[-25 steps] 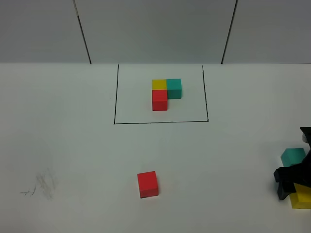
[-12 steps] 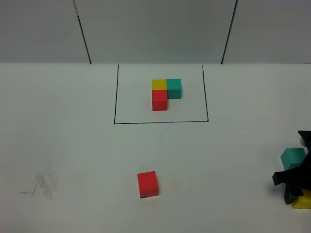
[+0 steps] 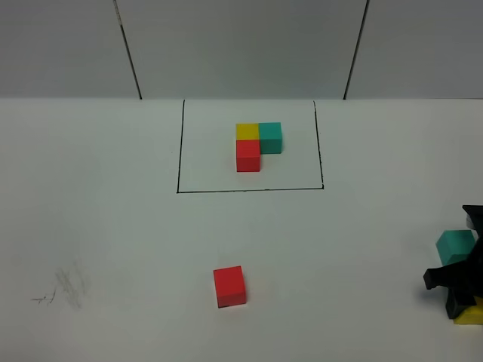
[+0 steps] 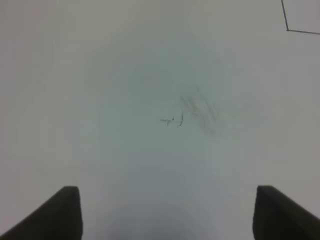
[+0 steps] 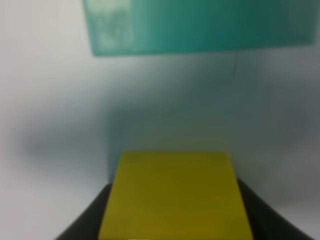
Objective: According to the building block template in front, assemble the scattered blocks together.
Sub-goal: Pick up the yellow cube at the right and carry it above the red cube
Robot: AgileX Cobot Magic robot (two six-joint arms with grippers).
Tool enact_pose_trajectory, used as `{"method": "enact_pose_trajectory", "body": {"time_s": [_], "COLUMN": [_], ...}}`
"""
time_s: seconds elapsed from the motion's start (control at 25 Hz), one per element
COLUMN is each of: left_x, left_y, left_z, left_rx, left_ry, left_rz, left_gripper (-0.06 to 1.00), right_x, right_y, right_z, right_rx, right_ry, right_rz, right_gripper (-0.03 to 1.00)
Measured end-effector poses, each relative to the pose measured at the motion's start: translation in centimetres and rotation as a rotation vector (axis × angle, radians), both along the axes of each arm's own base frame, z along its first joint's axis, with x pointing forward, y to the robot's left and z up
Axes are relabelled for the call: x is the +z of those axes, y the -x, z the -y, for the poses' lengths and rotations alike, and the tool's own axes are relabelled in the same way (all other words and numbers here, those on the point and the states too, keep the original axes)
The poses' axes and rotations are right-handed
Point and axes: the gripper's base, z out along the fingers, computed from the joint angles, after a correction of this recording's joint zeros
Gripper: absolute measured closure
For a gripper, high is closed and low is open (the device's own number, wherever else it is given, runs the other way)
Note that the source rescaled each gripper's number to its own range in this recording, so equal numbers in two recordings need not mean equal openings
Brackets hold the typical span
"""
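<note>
The template [image 3: 256, 145] is an L of yellow, teal and red cubes inside a black outline at the back middle. A loose red cube [image 3: 229, 286] sits at the front middle. A loose teal cube [image 3: 455, 246] lies at the far right, also in the right wrist view [image 5: 200, 25]. Just in front of it is the loose yellow cube [image 3: 472, 315], mostly hidden under my right gripper [image 3: 460, 290]. In the right wrist view the gripper [image 5: 172, 210] has its fingers against both sides of the yellow cube [image 5: 175, 190]. My left gripper [image 4: 165, 215] is open and empty over bare table.
A grey pencil scuff [image 3: 64, 286] marks the white table at the front left, and also shows in the left wrist view [image 4: 195, 112]. A corner of the black outline [image 4: 287, 29] shows there too. The head view's right edge is close to the right gripper.
My right gripper has come down over the yellow cube, covering more of it. The red cube, the teal cube and the template have not moved.
</note>
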Motion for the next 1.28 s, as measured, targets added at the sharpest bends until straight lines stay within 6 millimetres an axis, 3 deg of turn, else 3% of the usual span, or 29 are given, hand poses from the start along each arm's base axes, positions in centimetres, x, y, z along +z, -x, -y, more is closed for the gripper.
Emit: {"method": "enact_pose_trajectory", "body": {"time_s": [0.48,0.72,1.0,1.28], "left_x": [0.0,0.0,0.0,0.0], "left_y": [0.0,0.0,0.0,0.0], "left_z": [0.0,0.0,0.0,0.0], "left_rx": [0.0,0.0,0.0,0.0], "left_ry": [0.0,0.0,0.0,0.0], "left_rz": [0.0,0.0,0.0,0.0], "left_gripper": [-0.06,-0.06,-0.06,-0.06], "right_x": [0.4,4.7,9.3,10.5], "right_y": [-0.2,0.3,2.3,3.1], "right_z": [0.0,-0.1,-0.3,-4.5], "right_rx": [-0.002,-0.069,-0.12,-0.043], "right_ry": [-0.001,-0.022,-0.04,-0.059], "right_rz": [0.035,0.159,0.24,0.256], "right_gripper": [0.47,0.47,0.47,0.47]}}
